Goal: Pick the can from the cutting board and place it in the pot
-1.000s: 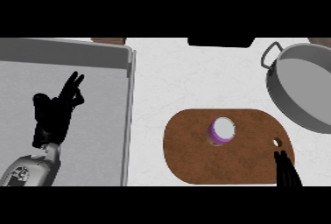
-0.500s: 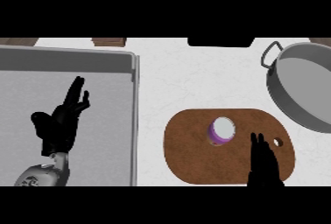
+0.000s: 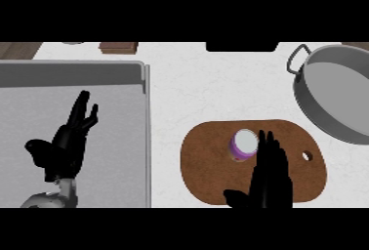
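The can [image 3: 243,144] stands upright on the cutting board [image 3: 209,166], close to its far edge, round top facing up, and the right hand [image 3: 270,178] hovers over the board's near half, fingers straight, tips just beside the can. It lies ahead and slightly left of that hand (the left hand [image 3: 69,144] rests open, well off the board's left side), so the right one looks best placed.

White counter [image 3: 202,88]: grey tray [image 3: 43,112], cutting board [image 3: 213,171], pot [image 3: 311,105]
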`<control>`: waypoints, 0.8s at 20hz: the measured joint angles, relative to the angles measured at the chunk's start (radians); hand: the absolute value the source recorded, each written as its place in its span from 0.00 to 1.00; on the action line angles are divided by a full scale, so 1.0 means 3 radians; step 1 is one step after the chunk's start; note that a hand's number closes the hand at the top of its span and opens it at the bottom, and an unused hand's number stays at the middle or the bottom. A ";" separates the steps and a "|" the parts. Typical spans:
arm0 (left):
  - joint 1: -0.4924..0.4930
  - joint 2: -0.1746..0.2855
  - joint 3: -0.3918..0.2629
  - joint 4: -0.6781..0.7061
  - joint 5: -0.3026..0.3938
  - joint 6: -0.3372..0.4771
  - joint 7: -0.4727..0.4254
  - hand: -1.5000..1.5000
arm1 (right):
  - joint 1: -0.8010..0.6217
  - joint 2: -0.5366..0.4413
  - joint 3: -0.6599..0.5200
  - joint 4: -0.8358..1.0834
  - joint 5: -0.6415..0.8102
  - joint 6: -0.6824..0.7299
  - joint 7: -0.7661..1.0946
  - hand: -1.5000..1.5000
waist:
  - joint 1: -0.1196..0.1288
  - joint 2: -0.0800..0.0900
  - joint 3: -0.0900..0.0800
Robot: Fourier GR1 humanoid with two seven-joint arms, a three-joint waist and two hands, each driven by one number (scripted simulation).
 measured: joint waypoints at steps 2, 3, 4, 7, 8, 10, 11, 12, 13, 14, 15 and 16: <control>0.0042 -0.0023 0.0033 -0.0004 -0.0010 -0.0023 -0.0069 0.50 | -0.0100 0.0001 0.0002 0.0082 -0.0038 -0.0009 0.0055 0.00 | -0.0006 -0.0002 0.0003; 0.0056 -0.0028 0.0060 0.0002 0.0020 -0.0073 -0.0110 0.50 | -0.0121 0.0001 -0.0006 0.0132 -0.0055 -0.0030 0.0061 0.00 | -0.0011 -0.0003 0.0003; 0.0076 -0.0039 0.0076 -0.0040 0.0016 -0.0082 -0.0098 0.50 | -0.0166 0.0001 0.0000 0.0186 -0.0069 -0.0049 0.0074 0.00 | -0.0011 -0.0004 0.0003; 0.0109 -0.0038 0.0051 0.0044 0.0038 -0.0144 -0.0095 0.50 | -0.0321 0.0002 -0.0083 0.0340 -0.0127 -0.0064 0.0026 1.00 | -0.0015 -0.0013 0.0024; 0.0110 -0.0036 0.0052 0.0040 0.0049 -0.0149 -0.0063 0.50 | -0.0378 0.0001 -0.0103 0.0398 -0.0066 -0.0096 0.0016 1.00 | -0.0013 -0.0016 0.0026; 0.0123 -0.0039 0.0068 0.0017 0.0059 -0.0157 -0.0012 0.50 | -0.0447 -0.0033 -0.0128 0.0452 0.0046 -0.0157 -0.0021 1.00 | -0.0015 -0.0022 0.0023; 0.0128 -0.0040 0.0075 0.0024 0.0071 -0.0176 -0.0027 0.50 | -0.0468 -0.0050 -0.0135 0.0483 0.0102 -0.0209 -0.0043 1.00 | -0.0018 -0.0025 0.0024; 0.0133 -0.0043 0.0077 0.0030 0.0064 -0.0186 -0.0046 0.50 | -0.0487 -0.0047 -0.0122 0.0514 0.0172 -0.0251 -0.0050 1.00 | -0.0020 -0.0028 0.0025; 0.0149 -0.0050 0.0094 0.0024 0.0063 -0.0200 -0.0067 0.50 | -0.0526 -0.0048 -0.0133 0.0505 0.0200 -0.0242 -0.0051 1.00 | -0.0020 -0.0027 0.0027; 0.0124 -0.0042 0.0082 0.0042 0.0059 -0.0209 -0.0045 0.50 | -0.0572 -0.0041 -0.0154 0.0560 0.0231 -0.0273 -0.0065 1.00 | -0.0023 -0.0028 0.0027; 0.0158 -0.0051 0.0090 0.0069 0.0077 -0.0229 -0.0067 0.50 | -0.0583 -0.0047 -0.0158 0.0526 0.0254 -0.0263 -0.0063 1.00 | -0.0024 -0.0027 0.0031; 0.0175 -0.0057 0.0090 0.0058 0.0049 -0.0215 -0.0073 0.50 | -0.0563 -0.0051 -0.0143 0.0525 0.0291 -0.0286 -0.0068 1.00 | -0.0024 -0.0028 0.0034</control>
